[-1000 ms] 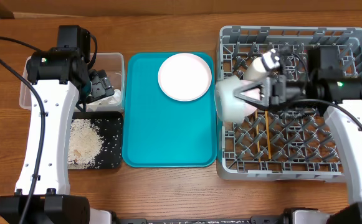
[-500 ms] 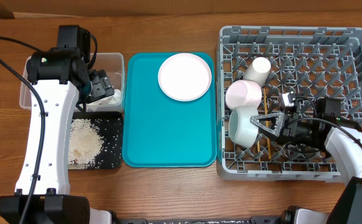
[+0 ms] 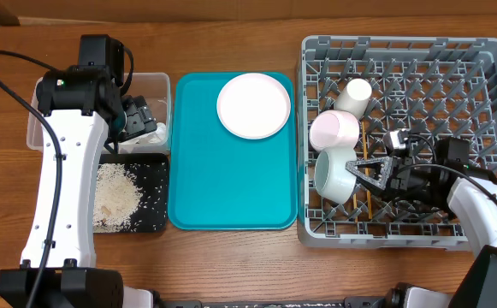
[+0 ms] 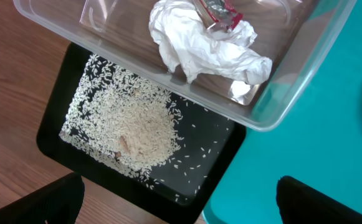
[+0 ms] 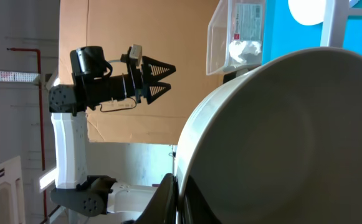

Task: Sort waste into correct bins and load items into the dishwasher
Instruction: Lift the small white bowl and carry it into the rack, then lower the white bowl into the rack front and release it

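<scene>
My right gripper [image 3: 361, 171] is shut on the rim of the white bowl [image 3: 334, 173], which stands on edge in the grey dish rack [image 3: 479, 51]; the bowl [image 5: 293, 137] fills the right wrist view, with a finger [image 5: 179, 186] on its rim. The pink bowl [image 3: 334, 130] and the white cup [image 3: 355, 92] sit behind it, and chopsticks [image 3: 371, 207] lie in the rack. The pale plate [image 3: 254, 105] lies on the teal tray [image 3: 231, 180]. My left gripper [image 3: 139, 118] is open and empty over the clear tub [image 3: 150, 85], which holds the napkin [image 4: 199, 50] and the red wrapper [image 4: 221, 9]. Rice [image 4: 137, 124] lies in the black tray [image 4: 230, 149].
The clear tub stands behind the black tray [image 3: 154, 214], both left of the teal tray. The rack stands right of the teal tray, its pegs upright around the bowls. Bare wooden table runs along the front edge.
My right arm has brought the white bowl down from over the rack's left edge and stood it in the rack in front of the pink bowl. The left arm has not moved.
</scene>
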Robot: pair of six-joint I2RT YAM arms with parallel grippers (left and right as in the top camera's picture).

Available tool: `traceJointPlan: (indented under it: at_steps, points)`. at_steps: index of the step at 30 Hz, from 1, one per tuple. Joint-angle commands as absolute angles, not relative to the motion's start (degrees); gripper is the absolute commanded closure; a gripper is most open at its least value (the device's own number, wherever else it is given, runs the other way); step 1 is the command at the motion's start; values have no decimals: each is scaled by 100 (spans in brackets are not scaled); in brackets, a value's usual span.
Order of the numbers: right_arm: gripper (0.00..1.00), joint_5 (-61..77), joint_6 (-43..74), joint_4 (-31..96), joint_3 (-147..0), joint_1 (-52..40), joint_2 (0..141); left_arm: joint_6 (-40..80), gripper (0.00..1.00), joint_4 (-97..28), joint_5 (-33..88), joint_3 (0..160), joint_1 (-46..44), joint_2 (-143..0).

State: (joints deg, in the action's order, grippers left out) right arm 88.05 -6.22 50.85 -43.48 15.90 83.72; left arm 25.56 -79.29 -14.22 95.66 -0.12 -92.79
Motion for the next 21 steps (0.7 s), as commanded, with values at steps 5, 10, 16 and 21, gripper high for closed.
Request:
traceJointPlan:
  at_steps: [5,10,16,21]
  points:
    - [96,8993,-631,5105,-4169,1680,8401,2578,0,-7918,-1498,9625,-1,-9258]
    - [96,8993,-644,5109,-4206,1678,8394,2578,0,-7918,-1498,9625,-1,-9258]
    - [96,8993,-602,5415,-4501,1675,8320,2578,0,-7918,-1498,9625,-1,-9258]
    - [96,8993,-604,5533,-4595,1634,8171,2576,0,-7918,-1498,9625,-1,-9258]
